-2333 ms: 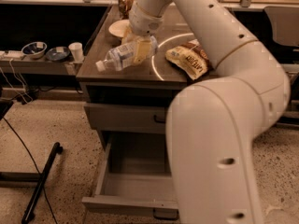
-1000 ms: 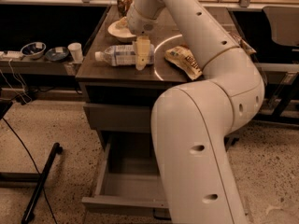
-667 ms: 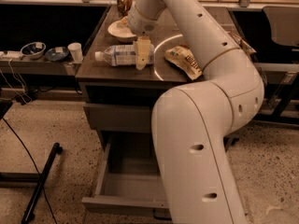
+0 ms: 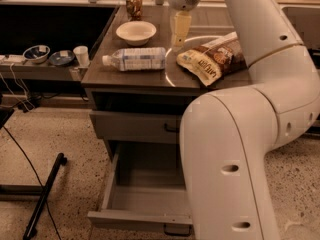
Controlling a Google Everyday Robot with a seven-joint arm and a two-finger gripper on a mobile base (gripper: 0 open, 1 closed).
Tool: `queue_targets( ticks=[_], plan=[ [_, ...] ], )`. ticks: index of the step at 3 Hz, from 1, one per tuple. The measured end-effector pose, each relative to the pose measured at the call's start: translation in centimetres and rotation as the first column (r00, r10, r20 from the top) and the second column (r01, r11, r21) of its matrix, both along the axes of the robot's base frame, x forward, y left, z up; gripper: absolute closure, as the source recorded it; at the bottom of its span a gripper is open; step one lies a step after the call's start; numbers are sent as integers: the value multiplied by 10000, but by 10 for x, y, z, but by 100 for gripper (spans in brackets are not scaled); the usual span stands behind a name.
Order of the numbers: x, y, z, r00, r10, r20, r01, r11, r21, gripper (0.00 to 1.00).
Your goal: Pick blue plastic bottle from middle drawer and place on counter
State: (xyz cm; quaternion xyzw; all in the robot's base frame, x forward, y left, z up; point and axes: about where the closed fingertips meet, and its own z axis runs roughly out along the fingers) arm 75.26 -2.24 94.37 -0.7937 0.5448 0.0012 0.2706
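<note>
Cabinet scene, viewed from above and in front. A small, clear, faintly blue plastic bottle point(image 4: 135, 59) with a white screw cap lies on its side on the flat grey-brown tabletop point(image 4: 125, 79). It sits left of centre in the upper half of the frame, just left of a thin white circle marked there. Its long axis runs left to right across the picture, roughly in line with the tabletop's front edge. The cap points to frame left and the base points toward the circle.

The robot's pale yellowish hand point(image 4: 179, 40) hangs pointing down at top centre, above the tabletop. It is near the bottle's base end but clear of it. We cannot tell whether its fingers are apart or together.

A brown and white snack bag point(image 4: 210, 59) lies across the circle, and a shallow white bowl point(image 4: 136, 32) sits behind the bottle. The wide grey metal drawer point(image 4: 145, 199) stands pulled open at bottom centre.

We judge rolling to be the main risk. The bottle rests on its round side, so a knock could send it over the front edge toward the open drawer or the floor. The likeliest cause would be the hand or the large white arm point(image 4: 235, 134) brushing the base end while drawing away.
</note>
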Motion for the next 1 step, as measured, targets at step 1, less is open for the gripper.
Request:
queue_targets(
  ticks=[1],
  plan=[
    [5,4,1,9999,-23,149,22,10000,91,0]
  ],
)
